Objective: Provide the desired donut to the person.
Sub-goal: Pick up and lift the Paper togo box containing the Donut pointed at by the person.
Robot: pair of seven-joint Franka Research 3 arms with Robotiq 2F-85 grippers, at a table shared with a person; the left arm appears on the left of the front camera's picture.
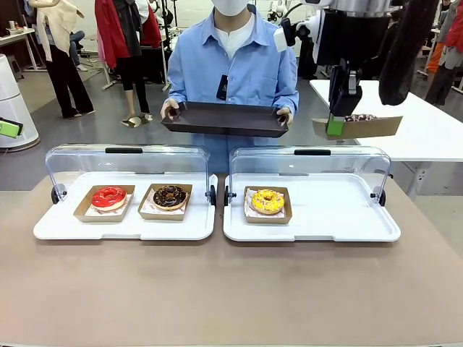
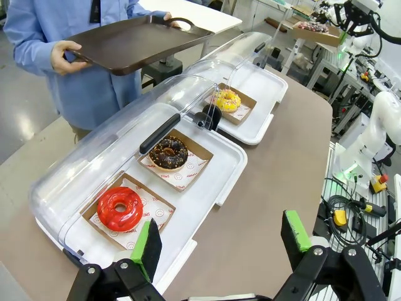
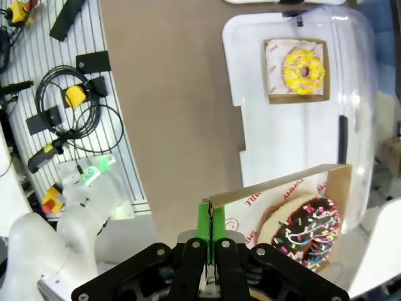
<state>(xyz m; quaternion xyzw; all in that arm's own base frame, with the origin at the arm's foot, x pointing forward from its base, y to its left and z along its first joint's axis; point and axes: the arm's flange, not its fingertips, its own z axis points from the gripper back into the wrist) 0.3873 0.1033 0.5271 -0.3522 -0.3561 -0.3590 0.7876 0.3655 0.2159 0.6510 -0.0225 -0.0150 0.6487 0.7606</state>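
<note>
- The right gripper point(image 1: 335, 123) is clamped on one wall of a cardboard box point(image 1: 370, 128), its green pads pressed together on the edge.
- The sprinkle donut point(image 3: 310, 229) lies in that box. The box hangs in the air above the far right corner of the right case point(image 1: 340, 220).
- The box is to the right of the tray point(image 1: 224, 119), at about its height and apart from it.
- The person point(image 1: 239, 69) stands at the far side of the table point(image 1: 217, 289), holding the dark tray in both hands by its ends.
- The left gripper point(image 2: 220, 241) hovers high off the table's left end beside the left case point(image 1: 123, 228), jaws spread wide and holding nothing.
- Both cases have their clear lids up.
- The left case holds a red donut point(image 1: 108, 196) and a chocolate donut point(image 1: 170, 196), each in its own box.
- The right case holds a yellow donut point(image 1: 267, 201).
</note>
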